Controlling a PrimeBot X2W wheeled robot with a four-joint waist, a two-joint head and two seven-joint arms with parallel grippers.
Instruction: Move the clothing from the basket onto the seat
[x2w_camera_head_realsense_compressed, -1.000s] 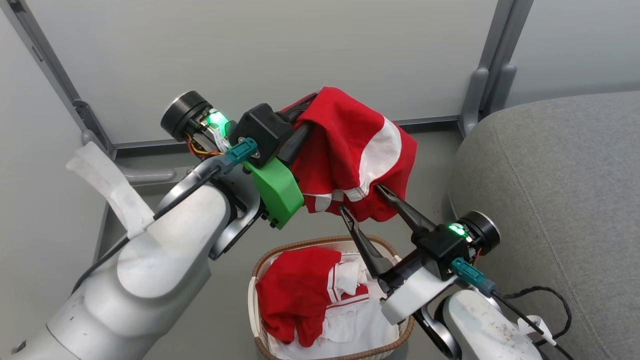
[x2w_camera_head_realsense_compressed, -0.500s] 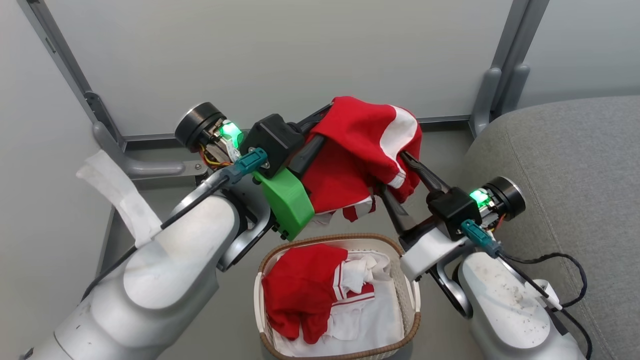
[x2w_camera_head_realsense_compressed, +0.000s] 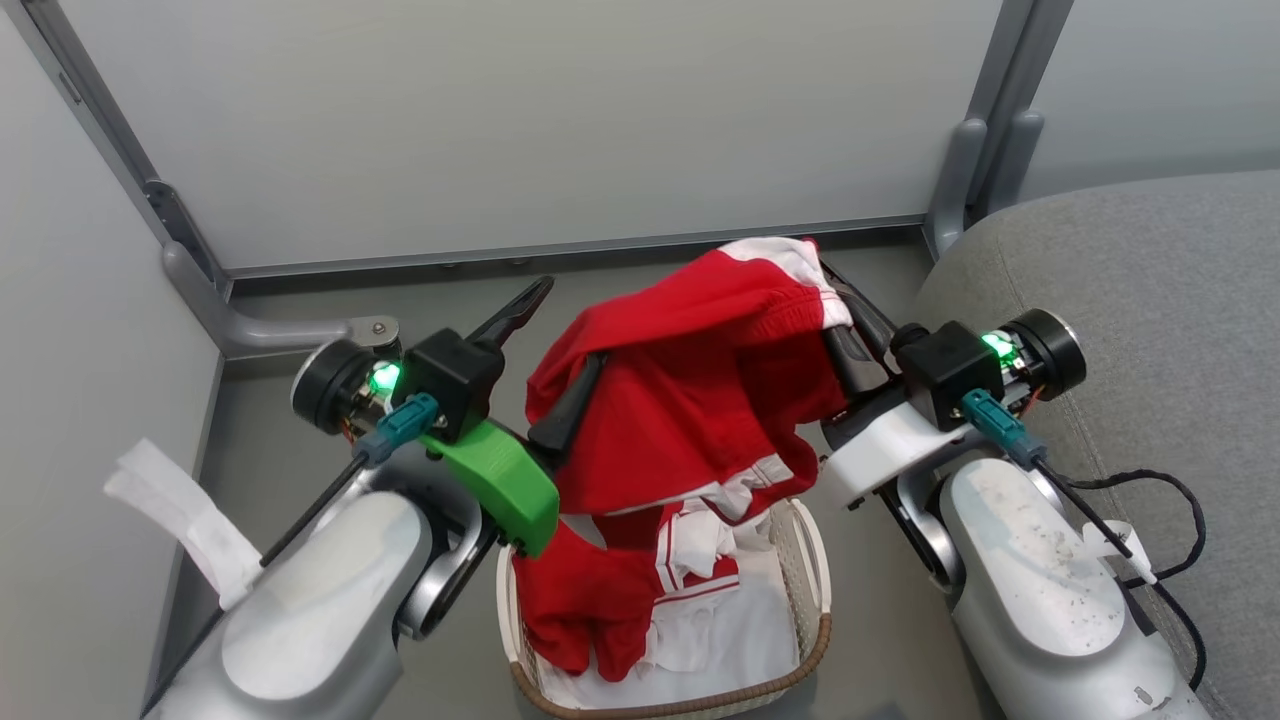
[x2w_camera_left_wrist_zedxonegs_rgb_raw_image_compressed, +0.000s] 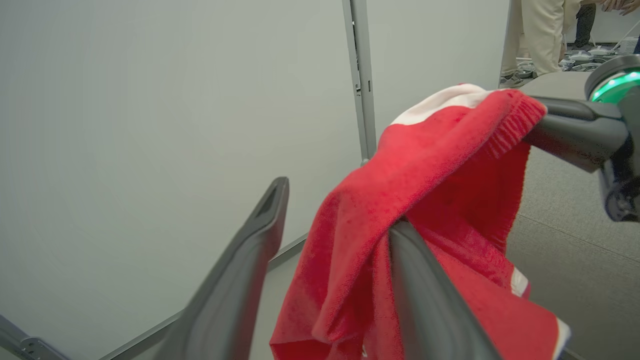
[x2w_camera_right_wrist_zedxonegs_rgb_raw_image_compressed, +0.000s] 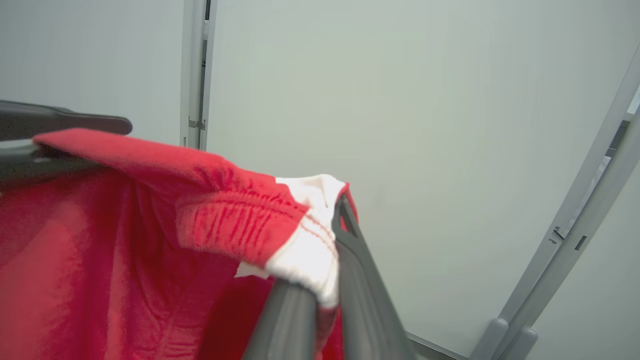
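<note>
A red garment with white trim (x2w_camera_head_realsense_compressed: 700, 400) hangs above the basket (x2w_camera_head_realsense_compressed: 818, 640), stretched between my two grippers. My right gripper (x2w_camera_head_realsense_compressed: 835, 290) is shut on its white-and-red waistband, which the right wrist view shows pinched between the fingers (x2w_camera_right_wrist_zedxonegs_rgb_raw_image_compressed: 332, 215). My left gripper (x2w_camera_head_realsense_compressed: 572, 322) stands open. One finger (x2w_camera_head_realsense_compressed: 515, 310) is bare and the garment (x2w_camera_left_wrist_zedxonegs_rgb_raw_image_compressed: 440, 165) drapes over the other finger (x2w_camera_left_wrist_zedxonegs_rgb_raw_image_compressed: 425, 285). More red clothing (x2w_camera_head_realsense_compressed: 580, 600) lies in the basket on a white sheet (x2w_camera_head_realsense_compressed: 720, 630). The grey seat (x2w_camera_head_realsense_compressed: 1150, 290) is at the right, beside my right arm.
Pale partition walls with grey metal posts (x2w_camera_head_realsense_compressed: 960, 170) close the back and left side. A metal foot bracket (x2w_camera_head_realsense_compressed: 290, 335) lies on the floor at the left. A person's legs (x2w_camera_left_wrist_zedxonegs_rgb_raw_image_compressed: 540, 35) stand far off beyond the seat (x2w_camera_left_wrist_zedxonegs_rgb_raw_image_compressed: 565, 240).
My right gripper has closed on the garment's waistband and my left gripper has opened. The garment now hangs lower, and my left arm has dropped.
</note>
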